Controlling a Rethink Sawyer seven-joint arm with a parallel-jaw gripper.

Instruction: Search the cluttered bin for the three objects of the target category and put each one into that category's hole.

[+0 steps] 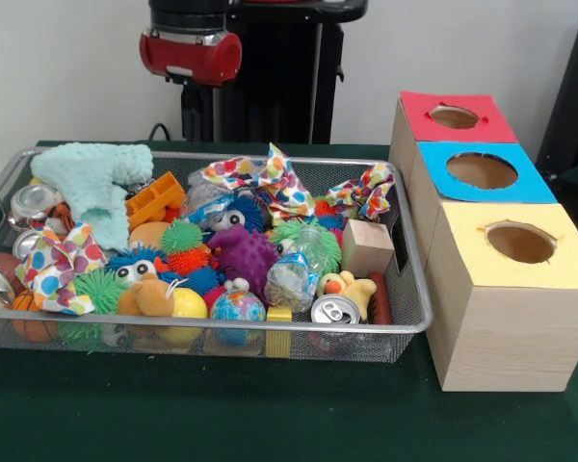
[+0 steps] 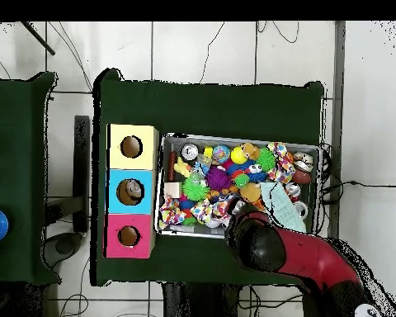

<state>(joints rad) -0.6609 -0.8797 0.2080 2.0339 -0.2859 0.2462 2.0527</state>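
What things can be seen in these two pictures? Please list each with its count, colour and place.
wire bin: one, silver mesh, on the table, full of toys
sorting boxes: three, wooden, in a row beside the bin; tops red, blue, yellow, each with one round hole
cloth: one, mint green, far corner of the bin
bows: at least three, polka-dot fabric, spread across the bin
spiky balls: several; purple, green, orange, blue
cans: at least three, silver, at the bin's edges
wooden block: one, plain, near the boxes
table: one, dark green cover
robot arm: one, red and black, over the bin's edge; gripper visible
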